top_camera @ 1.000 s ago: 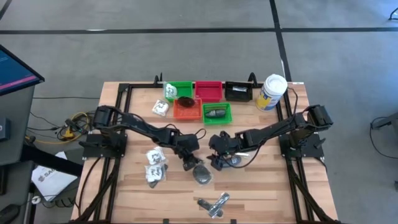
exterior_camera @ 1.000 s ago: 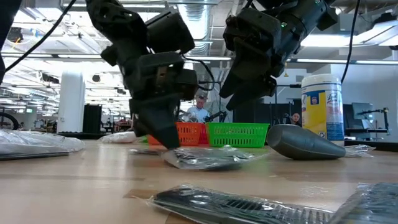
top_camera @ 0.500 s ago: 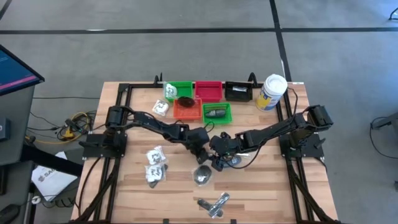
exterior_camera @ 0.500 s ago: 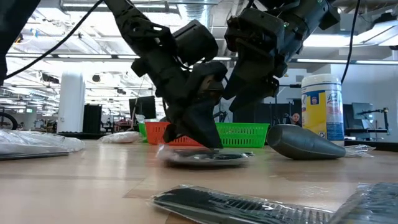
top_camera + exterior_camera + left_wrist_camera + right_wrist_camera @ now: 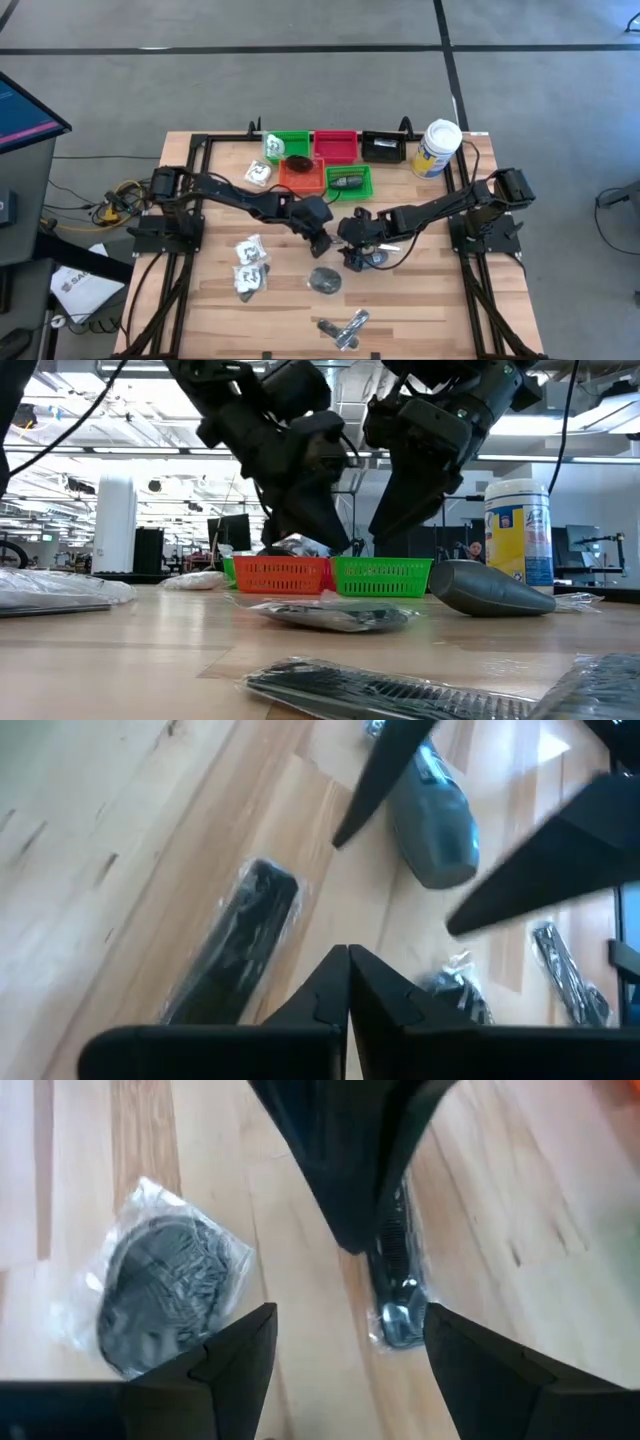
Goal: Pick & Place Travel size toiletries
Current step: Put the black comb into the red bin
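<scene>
While the left gripper [image 5: 321, 243] hangs pinched shut and empty, a bagged black puck [image 5: 324, 280] lies just below it. The right gripper [image 5: 352, 262], jaws wide, is beside the puck, apart from it.

Trays and a canister along the back of the table

So there's a wooden table [image 5: 420, 300] with small trays at its far edge: green [image 5: 291, 143], red [image 5: 336, 145], black [image 5: 382, 148], then orange [image 5: 301, 178] and another green one [image 5: 350, 182] just in front. The white canister [image 5: 438, 148] with the yellow-blue label stands upright beside the black tray.
</scene>
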